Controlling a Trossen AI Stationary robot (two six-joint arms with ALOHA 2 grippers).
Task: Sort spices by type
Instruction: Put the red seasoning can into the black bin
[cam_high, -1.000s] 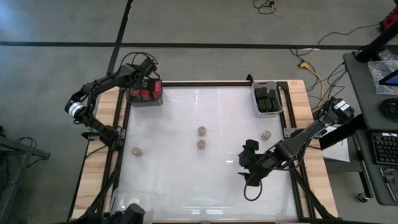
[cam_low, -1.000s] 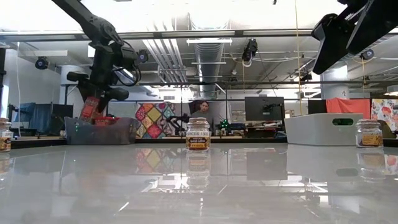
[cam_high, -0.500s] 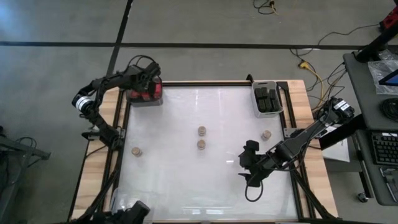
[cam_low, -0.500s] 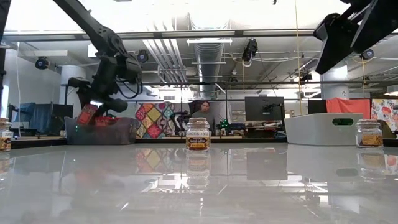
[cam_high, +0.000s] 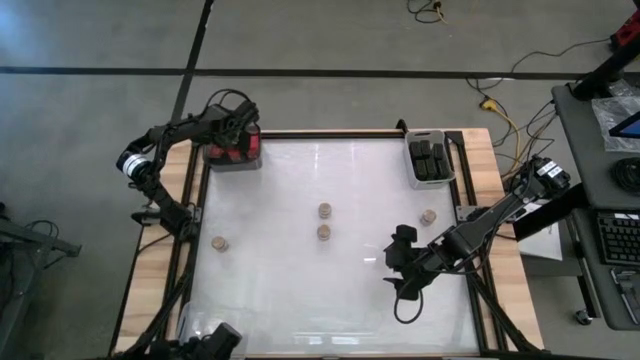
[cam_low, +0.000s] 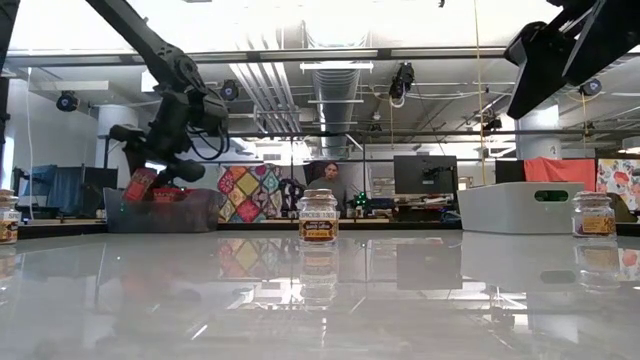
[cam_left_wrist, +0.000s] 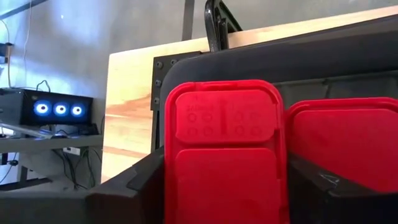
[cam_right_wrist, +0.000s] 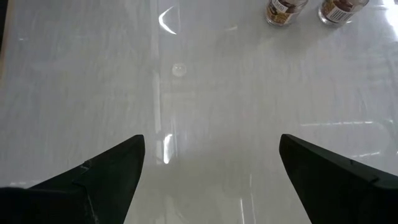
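My left gripper (cam_high: 233, 128) is over the dark bin (cam_high: 212, 156) at the table's far left corner, shut on a red blocky spice container (cam_left_wrist: 224, 155). More red containers (cam_left_wrist: 348, 149) lie in that bin. My right gripper (cam_high: 398, 268) hovers open above the table's near right part and touches nothing. Several round tan-topped jars stand upright on the table: two in the middle (cam_high: 324, 221), one on the left (cam_high: 219, 243), one on the right (cam_high: 428, 216). Black blocky containers (cam_high: 430, 160) lie in the grey bin at the far right corner. My left gripper pinches the red container between its two fingers (cam_left_wrist: 134, 183), one on each long side, below the lid end (cam_left_wrist: 224, 115). The fingers slant down from above. The container is tilted and hangs just above the bin (cam_low: 165, 210), lid end pointing away from the wrist (cam_low: 138, 185).
The bin's dark wall (cam_left_wrist: 348, 56) and the wooden table edge (cam_left_wrist: 130, 106) lie just beyond the held container. A grey bin (cam_low: 525, 208) stands at the far right. The glossy tabletop (cam_right_wrist: 205, 93) under my right gripper is bare, with two jars (cam_right_wrist: 308, 9) farther off.
My left gripper has come down a little toward the far left bin and tipped, carrying the red container lower, close over the bin. It has stayed shut on the container.
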